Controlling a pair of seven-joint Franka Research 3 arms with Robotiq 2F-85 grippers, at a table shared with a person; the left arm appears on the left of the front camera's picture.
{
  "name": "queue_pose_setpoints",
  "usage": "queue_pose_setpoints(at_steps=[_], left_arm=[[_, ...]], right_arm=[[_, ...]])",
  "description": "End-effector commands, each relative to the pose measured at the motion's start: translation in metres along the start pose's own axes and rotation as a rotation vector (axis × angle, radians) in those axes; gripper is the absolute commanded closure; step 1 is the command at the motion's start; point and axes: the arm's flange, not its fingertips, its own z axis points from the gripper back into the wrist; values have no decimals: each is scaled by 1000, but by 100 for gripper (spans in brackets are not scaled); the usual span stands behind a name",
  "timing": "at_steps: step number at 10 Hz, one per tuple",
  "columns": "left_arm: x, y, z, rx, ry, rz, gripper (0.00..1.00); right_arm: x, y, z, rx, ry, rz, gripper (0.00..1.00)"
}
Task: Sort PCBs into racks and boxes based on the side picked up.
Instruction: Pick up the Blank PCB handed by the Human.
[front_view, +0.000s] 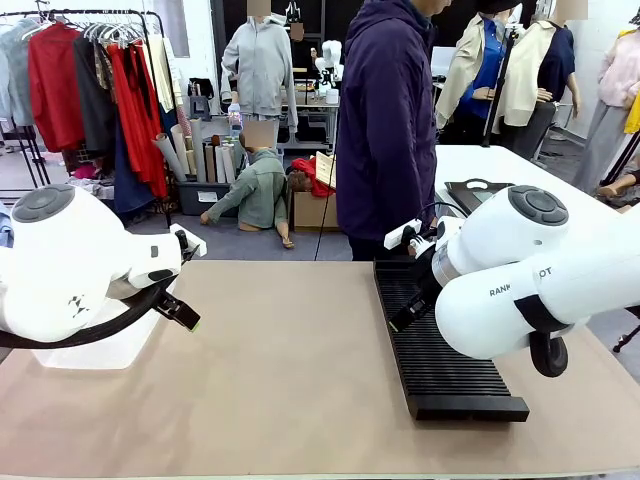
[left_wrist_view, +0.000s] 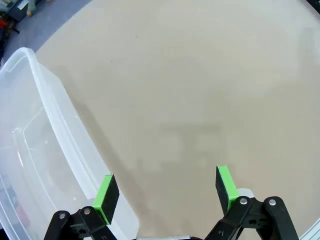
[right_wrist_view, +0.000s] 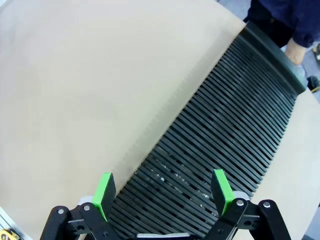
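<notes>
Left end effector spread, empty, over bare surface; clear tub at its 9 o'clock. Right end effector spread, empty, above black slotted rack, which runs toward 1 o'clock. Judgement: each arm is parked by its own drop-off.

Your front view sits between the arms on the robot's side of the table and faces across it to the person at the far edge. Your left wrist view looks steeply down from close above the table's left edge, beside the clear tub. Your right wrist view looks down along the black rack toward the far edge. The front view shares the tub with the left wrist view and the rack with the right.
</notes>
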Motion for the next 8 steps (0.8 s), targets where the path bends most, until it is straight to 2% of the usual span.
queue_pose_setpoints(at_steps=[1, 5, 8], left_arm=[[3, 3, 1, -4, 12, 12, 0], [21, 16, 15, -75, 21, 3, 0], [46, 36, 28, -126, 50, 17, 0]], right_arm=[[3, -4, 4, -4, 7, -14, 0], [17, -22, 30, -44, -1, -50, 0], [37, -28, 48, 3, 32, -101, 0]])
